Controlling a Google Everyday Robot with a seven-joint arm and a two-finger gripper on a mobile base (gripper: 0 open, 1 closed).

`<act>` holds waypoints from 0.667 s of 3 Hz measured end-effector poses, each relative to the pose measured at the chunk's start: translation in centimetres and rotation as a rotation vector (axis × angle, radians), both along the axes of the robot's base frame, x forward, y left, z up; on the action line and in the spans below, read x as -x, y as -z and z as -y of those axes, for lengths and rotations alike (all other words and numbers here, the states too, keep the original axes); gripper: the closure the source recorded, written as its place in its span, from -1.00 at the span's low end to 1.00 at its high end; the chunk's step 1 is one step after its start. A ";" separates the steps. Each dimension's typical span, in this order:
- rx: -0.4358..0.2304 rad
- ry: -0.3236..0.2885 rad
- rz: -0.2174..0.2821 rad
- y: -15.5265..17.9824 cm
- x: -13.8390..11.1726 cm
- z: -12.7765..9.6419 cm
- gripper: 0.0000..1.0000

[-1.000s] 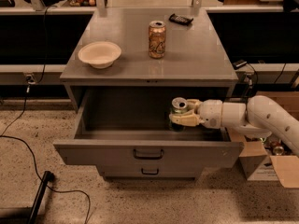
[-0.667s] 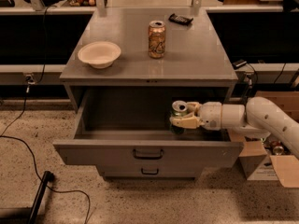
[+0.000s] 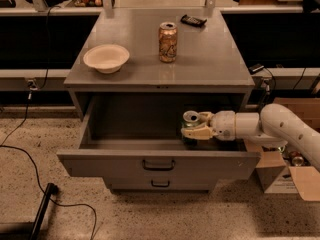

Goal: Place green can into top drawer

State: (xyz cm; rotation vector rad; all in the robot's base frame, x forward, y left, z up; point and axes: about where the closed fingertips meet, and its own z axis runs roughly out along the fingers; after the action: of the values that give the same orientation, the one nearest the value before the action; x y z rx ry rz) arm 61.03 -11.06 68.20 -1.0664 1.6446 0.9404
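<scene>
The top drawer (image 3: 125, 159) of the grey cabinet is pulled open, its dark handle centred on the front. The green can (image 3: 190, 118) stands upright inside it on the right side, silver top showing. My gripper (image 3: 193, 128) reaches in from the right over the drawer's side wall, and its pale fingers (image 3: 196, 132) are opening around the can's body, hiding most of it. Whether the can rests on the drawer floor cannot be told.
On the cabinet top stand an orange-gold can (image 3: 168, 42), a white bowl (image 3: 106, 58) and a small dark object (image 3: 193, 20). A lower drawer (image 3: 159, 184) is closed. Cardboard boxes (image 3: 287, 174) sit on the floor at right; a black cable (image 3: 30, 159) runs at left.
</scene>
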 end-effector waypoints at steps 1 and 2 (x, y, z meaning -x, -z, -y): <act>-0.001 -0.005 -0.001 0.0 0.0 -0.3 0.19; -0.003 -0.011 -0.002 0.0 0.0 -0.7 -0.44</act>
State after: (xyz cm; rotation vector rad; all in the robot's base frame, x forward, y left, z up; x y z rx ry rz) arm 61.01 -10.40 68.15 -1.0737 1.6396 0.9509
